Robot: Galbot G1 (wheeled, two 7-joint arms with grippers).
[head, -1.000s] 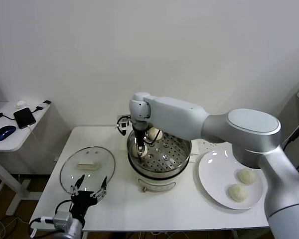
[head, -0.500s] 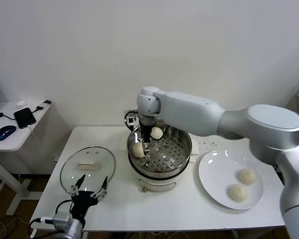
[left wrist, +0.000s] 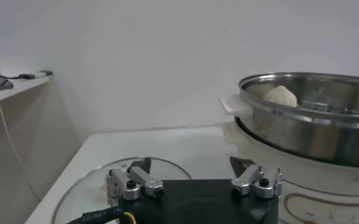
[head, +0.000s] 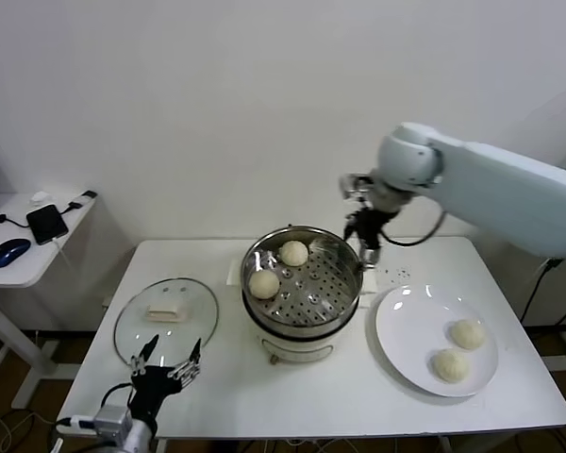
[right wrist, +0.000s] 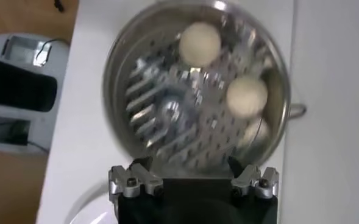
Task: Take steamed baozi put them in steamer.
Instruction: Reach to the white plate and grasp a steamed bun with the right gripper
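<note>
The steel steamer (head: 302, 326) stands mid-table on its white base. Two cream baozi lie on its perforated tray, one at the left (head: 264, 284) and one at the back (head: 293, 252). They also show in the right wrist view (right wrist: 200, 44) (right wrist: 247, 95), and one shows over the rim in the left wrist view (left wrist: 281, 95). Two more baozi (head: 468, 333) (head: 450, 365) lie on the white plate (head: 406, 330) at the right. My right gripper (head: 366, 238) is open and empty, raised just past the steamer's back right rim. My left gripper (head: 166, 365) is open and empty, parked low at the table's front left.
The glass lid with a white handle (head: 165, 314) lies flat left of the steamer, just beyond my left gripper. A side table at far left holds a phone (head: 45, 223) and a mouse (head: 8, 251). The wall stands close behind the table.
My right gripper let go of a baozi at the tray's left side, rose out of the steamer and swung to the right, beyond the back right rim. The left arm barely moved.
</note>
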